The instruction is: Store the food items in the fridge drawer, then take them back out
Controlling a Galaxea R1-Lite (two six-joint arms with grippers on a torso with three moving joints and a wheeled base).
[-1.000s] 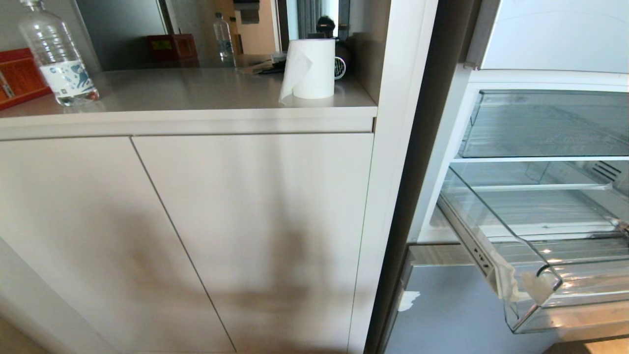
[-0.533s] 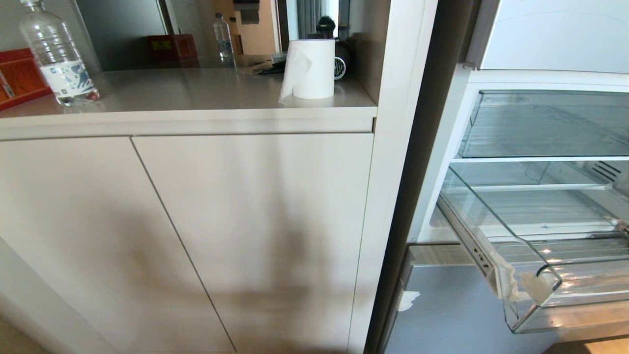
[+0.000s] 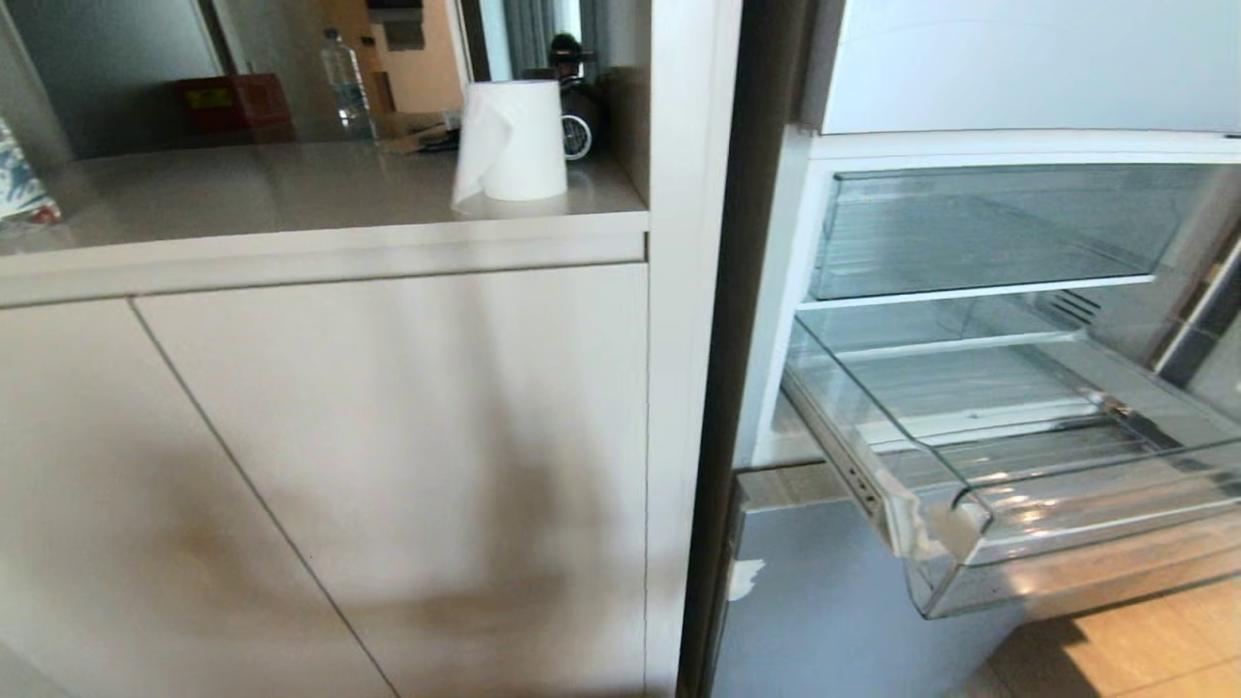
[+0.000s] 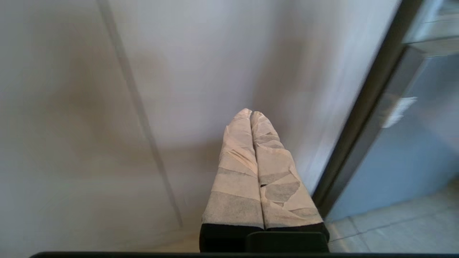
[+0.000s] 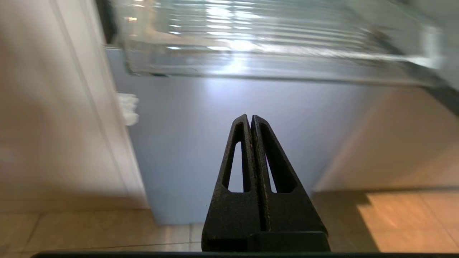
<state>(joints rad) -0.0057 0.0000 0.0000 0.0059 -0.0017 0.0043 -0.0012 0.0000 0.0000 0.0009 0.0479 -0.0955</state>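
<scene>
The fridge stands open on the right, and the fridge drawer (image 3: 1018, 485) is pulled out from under a glass shelf (image 3: 970, 291), jutting forward over the grey lower door (image 3: 834, 601). It is clear plastic with a ribbed floor, a scrap of white tape (image 3: 955, 528) stuck on its near front corner, and I can see nothing lying in it; no food items show anywhere from the head view. To the left of the fridge runs a pale cabinet (image 3: 388, 465) with a tabletop (image 3: 242, 204) carrying a roll of paper towel (image 3: 511, 141), a water bottle (image 3: 344, 78) further back and a red box (image 3: 233, 102). The left hand (image 4: 251, 116), its fingers wrapped in pale tape and pressed together on nothing, hangs low before the cabinet doors near the fridge's dark edge. The right hand (image 5: 250, 120), black and likewise pressed together and empty, sits below the drawer's front, pointing at the grey lower door, with the tiled floor (image 5: 412, 222) beneath it.
</scene>
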